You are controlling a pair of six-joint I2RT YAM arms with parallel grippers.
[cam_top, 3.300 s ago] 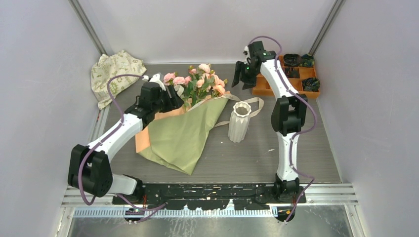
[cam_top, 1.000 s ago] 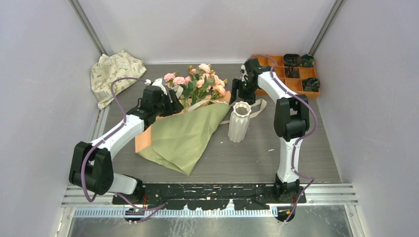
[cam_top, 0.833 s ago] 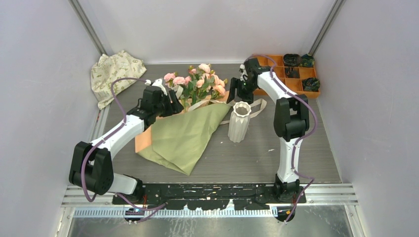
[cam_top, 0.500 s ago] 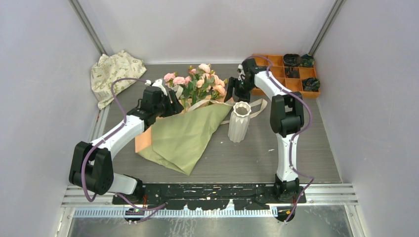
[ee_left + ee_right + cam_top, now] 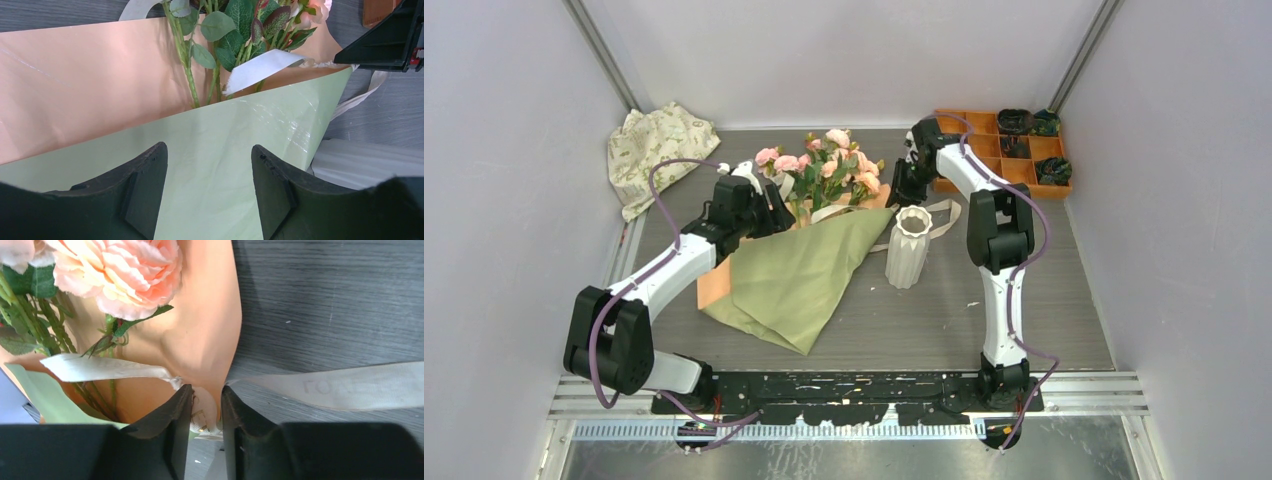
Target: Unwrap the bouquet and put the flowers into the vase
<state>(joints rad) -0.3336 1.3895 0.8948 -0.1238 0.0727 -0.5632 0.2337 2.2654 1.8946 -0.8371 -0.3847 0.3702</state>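
We saw the bouquet [image 5: 799, 270] lying on its side on the grey table [image 5: 924, 320], left of centre, its olive-green paper cone pointing toward the arms and its open orange-lined mouth facing the far wall. The flowers [image 5: 829, 165], pink and peach blooms with green leaves on thin stems, spilled out of that mouth toward the back of the table. The cream ribbon [image 5: 345, 385] crossed the stems and trailed to the right along the table, looping behind the vase [image 5: 910, 247]. The vase, white and ribbed, stood upright just right of the paper's edge, with no stem in it. The right gripper [image 5: 206, 397] sat low at the right corner of the paper's mouth, just beyond the vase, with its 2 fingers drawn close together and pinching the ribbon where it gathered beside the orange paper edge. The left gripper [image 5: 208, 150] hung over the green paper on the bouquet's left side with its 2 fingers spread wide and nothing held between them. Farther out, a cream patterned cloth [image 5: 659, 150] lay crumpled in the far left corner, and an orange compartment tray [image 5: 984, 125] holding dark items sat in the far right corner.
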